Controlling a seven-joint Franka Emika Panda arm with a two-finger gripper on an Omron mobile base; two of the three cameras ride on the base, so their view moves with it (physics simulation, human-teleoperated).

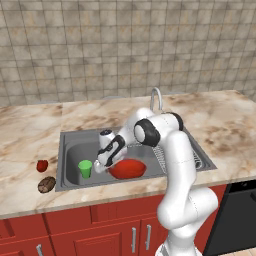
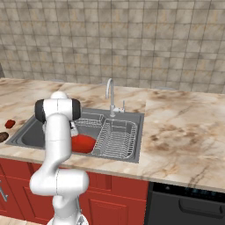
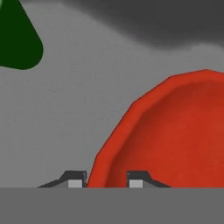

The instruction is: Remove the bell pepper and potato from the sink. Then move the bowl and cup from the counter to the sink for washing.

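Observation:
The wide red bowl (image 1: 129,168) (image 2: 82,143) sits low in the grey sink (image 1: 74,141) (image 2: 26,136), right of the upright green cup (image 1: 85,168) (image 3: 17,39). My gripper (image 1: 99,167) (image 3: 105,179) reaches down between them and is open around the bowl's left rim (image 3: 175,131), one fingertip outside it and one inside. The small red bell pepper (image 1: 42,165) (image 2: 10,124) and the brown potato (image 1: 46,184) (image 2: 2,136) lie on the counter left of the sink.
A curved chrome faucet (image 1: 156,97) (image 2: 110,94) stands behind the basin. A wire dish rack (image 2: 116,138) (image 1: 197,160) fills the sink's right part. Marble counter runs to both sides, a tiled wall behind and red cabinets below.

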